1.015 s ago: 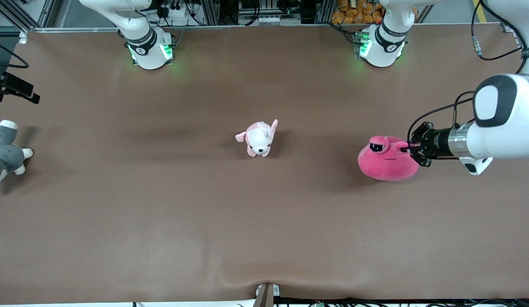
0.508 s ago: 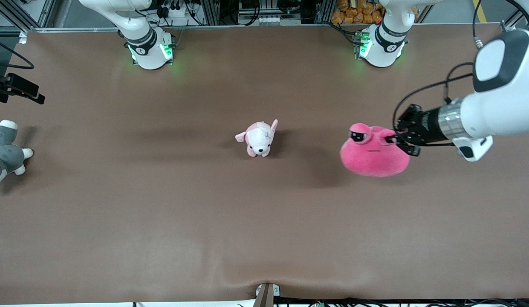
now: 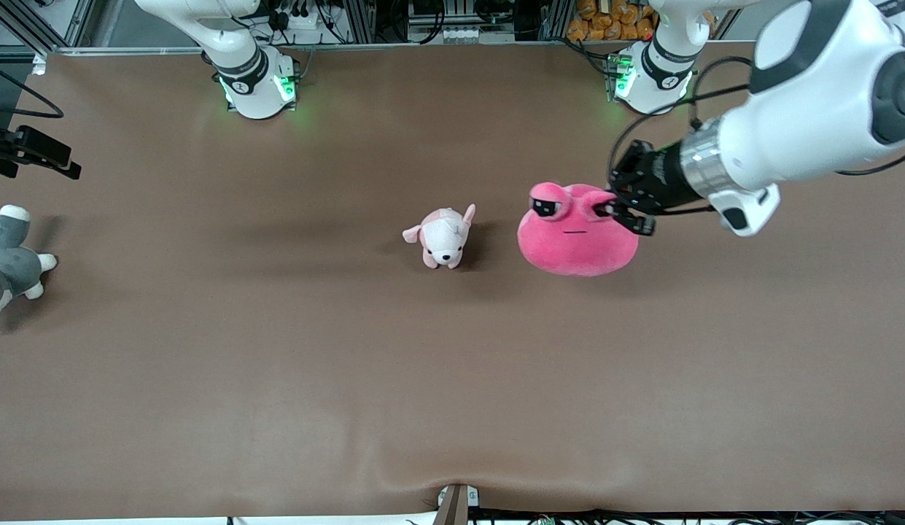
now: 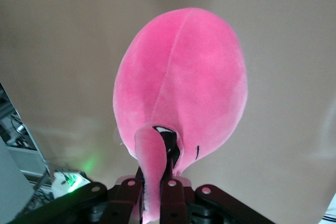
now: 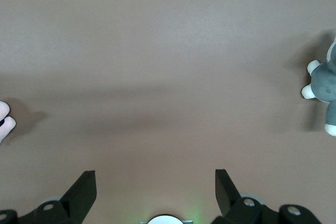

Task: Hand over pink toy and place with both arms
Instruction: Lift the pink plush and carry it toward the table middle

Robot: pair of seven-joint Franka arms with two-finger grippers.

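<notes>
We've got the pink toy (image 3: 576, 237) pinched by one stubby nub in the left gripper (image 3: 618, 208), dangling above the counter (image 3: 452, 379) at the puppy's (image 3: 443, 237) three o'clock — ready for handover. Right gripper (image 5: 156, 190) waits, spread wide.

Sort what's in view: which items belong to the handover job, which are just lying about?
In the job:
- large round hot-pink blob plush, lifted off the table
- left hand, shut on its eye bump
- right hand, open, waiting

Lying about:
- small pale pink-and-white puppy plush
- grey-and-white plush animal

White arms (image 3: 802, 138) with black joints, silver wrists, green-lit bases.
</notes>
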